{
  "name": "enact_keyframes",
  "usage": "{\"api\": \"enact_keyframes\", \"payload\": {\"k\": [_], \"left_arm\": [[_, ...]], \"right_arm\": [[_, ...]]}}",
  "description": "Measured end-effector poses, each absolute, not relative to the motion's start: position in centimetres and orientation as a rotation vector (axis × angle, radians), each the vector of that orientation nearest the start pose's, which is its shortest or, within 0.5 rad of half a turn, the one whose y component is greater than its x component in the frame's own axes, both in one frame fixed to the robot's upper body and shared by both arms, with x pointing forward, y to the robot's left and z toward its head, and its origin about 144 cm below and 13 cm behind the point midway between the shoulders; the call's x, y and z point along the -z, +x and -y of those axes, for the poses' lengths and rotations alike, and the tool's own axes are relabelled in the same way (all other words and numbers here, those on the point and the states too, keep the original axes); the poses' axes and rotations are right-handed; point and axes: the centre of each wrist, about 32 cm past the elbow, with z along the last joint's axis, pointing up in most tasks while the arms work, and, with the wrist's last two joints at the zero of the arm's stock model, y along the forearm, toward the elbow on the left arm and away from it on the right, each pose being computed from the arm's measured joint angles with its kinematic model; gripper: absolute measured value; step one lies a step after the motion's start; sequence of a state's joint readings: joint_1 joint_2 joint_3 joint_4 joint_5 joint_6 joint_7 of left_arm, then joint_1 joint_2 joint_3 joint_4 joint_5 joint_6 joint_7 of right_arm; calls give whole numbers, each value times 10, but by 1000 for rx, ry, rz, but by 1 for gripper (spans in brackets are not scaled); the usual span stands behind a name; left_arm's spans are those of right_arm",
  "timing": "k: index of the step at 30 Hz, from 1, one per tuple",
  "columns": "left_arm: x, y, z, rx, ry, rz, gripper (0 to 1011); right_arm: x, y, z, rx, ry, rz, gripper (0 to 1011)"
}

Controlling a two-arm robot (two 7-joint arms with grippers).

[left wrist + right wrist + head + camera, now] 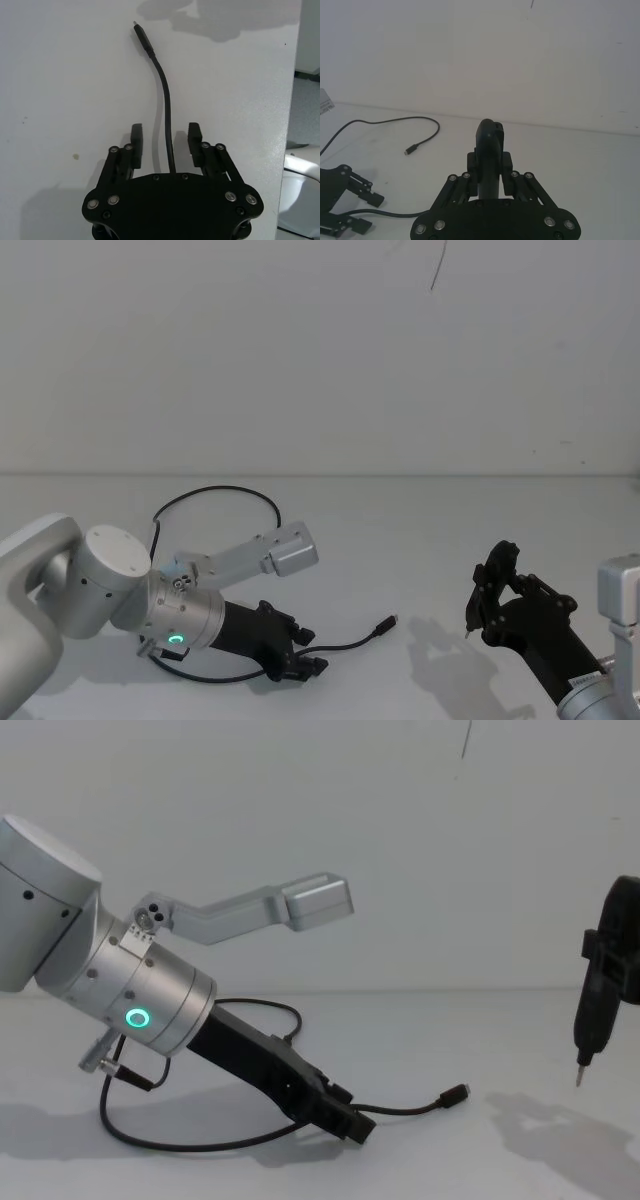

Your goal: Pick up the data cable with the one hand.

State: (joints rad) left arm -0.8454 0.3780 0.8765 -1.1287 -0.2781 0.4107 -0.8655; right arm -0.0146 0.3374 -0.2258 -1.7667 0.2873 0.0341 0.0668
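Reaching low over the white table point(430, 530) near its front edge, slightly left of the middle, the left gripper point(165, 132) has its fingers point(136, 136) spread wide either side of the data cable point(166, 105), a gap showing on both sides. The right gripper point(495, 590), fingers clamped on a pen-like tool point(596, 1005), hangs above the table's right edge. The cable loops along the left side, its plug point(142, 37) pointing toward the middle. A clean grasp likely calls for closing squarely on the cord, low to the surface, before lifting.
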Motion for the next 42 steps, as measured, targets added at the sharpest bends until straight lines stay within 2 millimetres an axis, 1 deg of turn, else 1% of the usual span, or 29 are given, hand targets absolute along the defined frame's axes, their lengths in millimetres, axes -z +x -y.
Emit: {"api": "enact_keyframes", "payload": {"k": [3, 4, 5, 6, 7, 8, 10, 12, 16, 27, 34, 42], "left_arm": [[-1255, 621, -180, -299, 671, -25, 424], [-1255, 621, -180, -299, 672, -25, 370], [-1255, 621, -180, -299, 672, -25, 370], [-1255, 621, -179, -299, 672, -26, 324], [-1255, 621, -179, -299, 672, -26, 314], [-1255, 621, -179, -298, 672, -26, 258], [-1255, 621, -179, -298, 672, -26, 211], [-1255, 621, -179, -298, 673, -26, 137], [-1255, 620, -179, -298, 673, -27, 49], [-1257, 621, -181, -282, 669, 12, 49], [-1263, 621, -190, -250, 639, 82, 49], [-1273, 618, -206, -228, 594, 145, 50]], "right_arm": [[-1189, 443, 237, 1229, 26, 75, 263], [-1189, 443, 237, 1229, 26, 75, 263], [-1189, 443, 237, 1229, 26, 75, 263], [-1189, 443, 237, 1229, 26, 75, 263], [-1189, 443, 237, 1229, 26, 75, 263], [-1189, 443, 237, 1229, 26, 75, 263], [-1189, 443, 237, 1229, 26, 75, 263], [-1189, 443, 237, 1229, 26, 75, 263], [-1189, 443, 237, 1229, 26, 75, 263], [-1191, 444, 237, 1230, 50, 76, 263], [-1197, 445, 238, 1222, 107, 87, 263], [-1207, 449, 238, 1200, 159, 107, 263]]}}
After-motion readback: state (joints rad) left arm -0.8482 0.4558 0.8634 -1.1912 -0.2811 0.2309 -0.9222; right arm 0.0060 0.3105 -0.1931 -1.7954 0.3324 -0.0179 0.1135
